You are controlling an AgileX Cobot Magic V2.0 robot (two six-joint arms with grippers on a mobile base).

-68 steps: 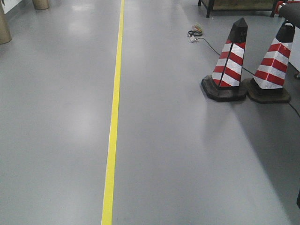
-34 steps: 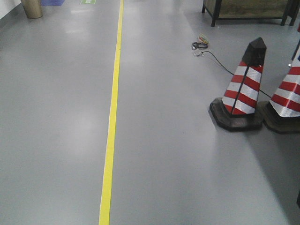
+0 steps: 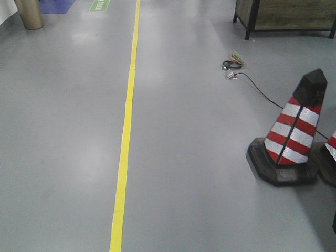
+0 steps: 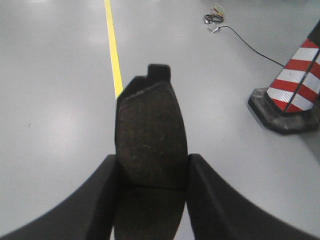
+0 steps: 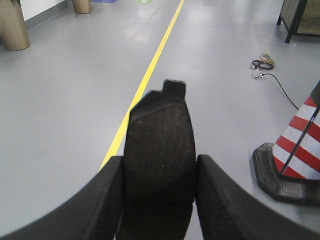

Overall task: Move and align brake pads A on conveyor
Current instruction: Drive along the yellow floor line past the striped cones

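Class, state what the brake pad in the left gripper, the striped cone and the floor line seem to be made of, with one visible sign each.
Brake pad: likely matt friction compound, judging by its gritty, speckled face. Cone: probably plastic with glossy red-white bands; its black base looks rubbery. Floor line: yellow tape or paint, flat with crisp edges; cannot tell which.

A dark grey, oblong brake pad (image 4: 151,130) with a grainy face is clamped by its long sides in the left gripper (image 4: 151,167), a small square tab at its far end. A matching dark grey pad (image 5: 160,145) sits likewise in the right gripper (image 5: 159,170). Both near ends seem lost in shadow.
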